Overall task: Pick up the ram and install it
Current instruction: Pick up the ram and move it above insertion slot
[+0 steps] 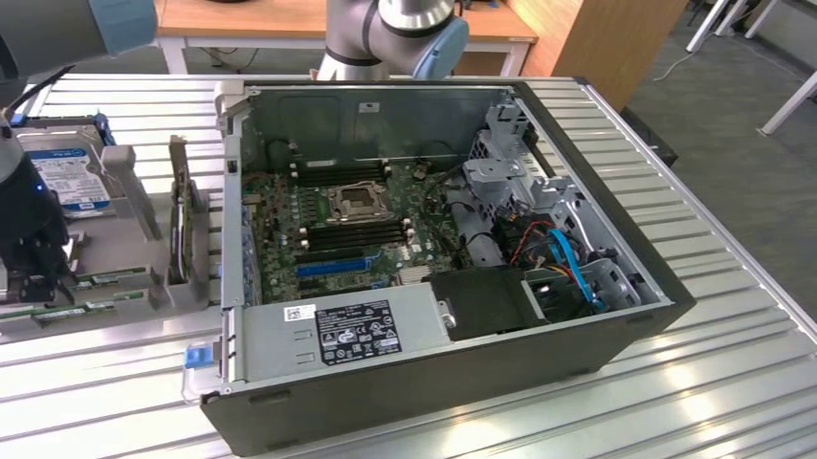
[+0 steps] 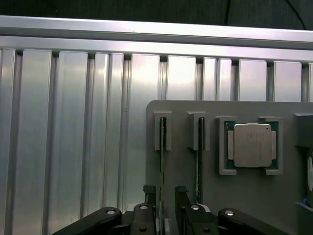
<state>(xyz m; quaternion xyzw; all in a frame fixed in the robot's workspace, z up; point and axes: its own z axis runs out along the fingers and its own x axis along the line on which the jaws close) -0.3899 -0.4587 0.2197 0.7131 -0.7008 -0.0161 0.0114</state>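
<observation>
Exterior view: down low with the gripper (image 1: 31,287) over the grey tray (image 1: 134,225) on the bench (image 1: 715,382), at nine o'clock from the open computer case (image 1: 511,373). Wrist view: straddling the ram (image 2: 162,147) with jaws spread wide, one to each side, not clamped; ram up on edge in its tray slot, second green stick (image 2: 199,156) just beside, processor (image 2: 252,144) beyond

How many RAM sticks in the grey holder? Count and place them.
2. The ram stands edge-on inside the open gripper; the other stick stands alongside it, nearer the processor.
</observation>
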